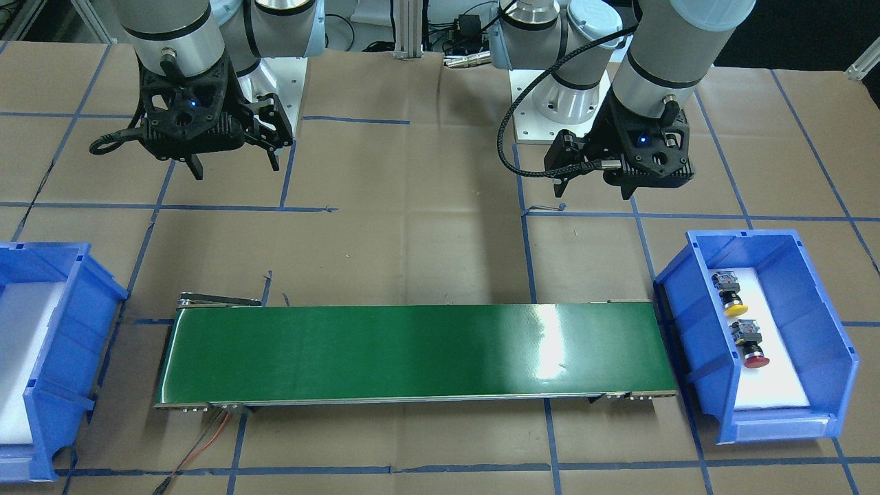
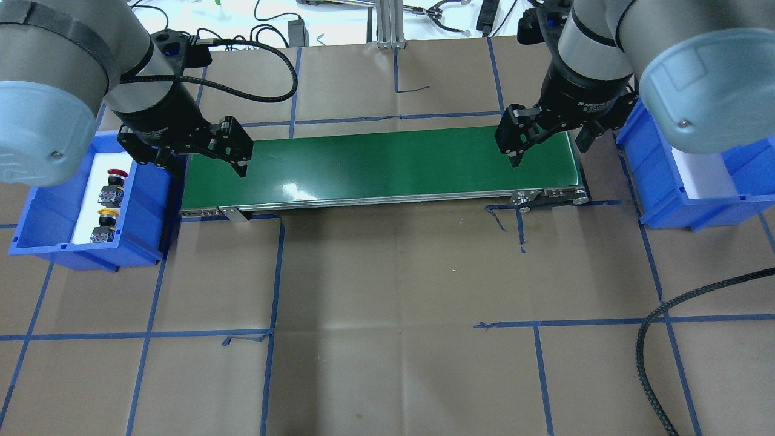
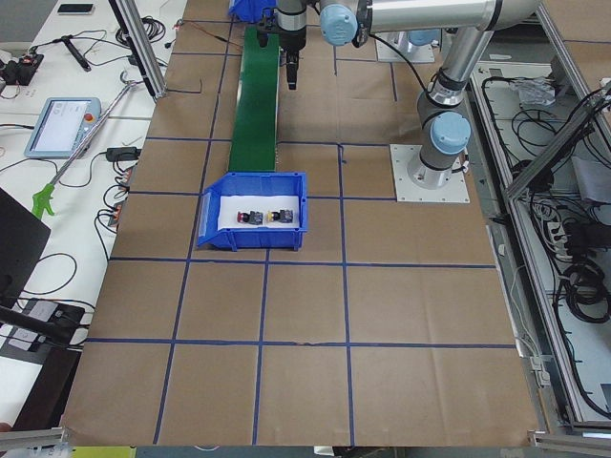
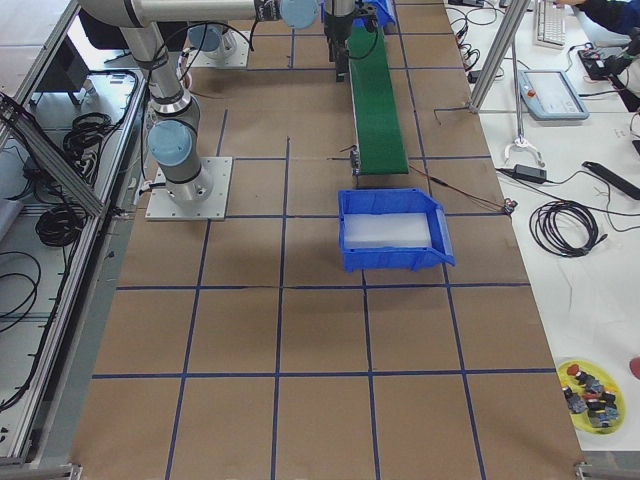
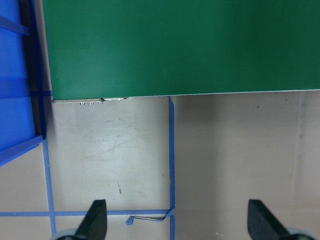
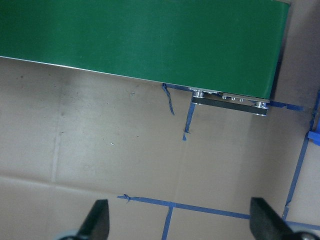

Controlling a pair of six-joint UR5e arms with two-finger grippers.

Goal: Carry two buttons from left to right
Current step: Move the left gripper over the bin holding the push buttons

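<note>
**Two buttons wait in the left bin, both grippers empty**

Two buttons lie on their sides on the white pad of the left bin [image 1: 835, 330], which stands just off the robot's left end of the green conveyor belt [image 1: 412, 350]. The yellow-capped button [image 1: 730, 295] is the nearer one to the robot's base and the red-capped button [image 1: 749, 344] lies just beyond it, the two close but apart. Each points its cap away from the robot, so its long axis runs across the belt's length.

The left gripper [image 1: 591, 189] hangs spread wide with nothing between its fingers. Its wrist view shows it above bare paper on the robot's side of the belt, with the bin's blue wall at the edge. From there the buttons lie outward to the robot's left and farther from the base. This arm is clearly the nearer one.

The right gripper [image 1: 236, 168] is likewise wide open and empty, near the belt's other end by the right bin [image 1: 75, 309], which holds no button.

Nothing has been transported yet. The left fingers are spread along the belt's direction, so they would probably close across a button's body with little turning.
</note>
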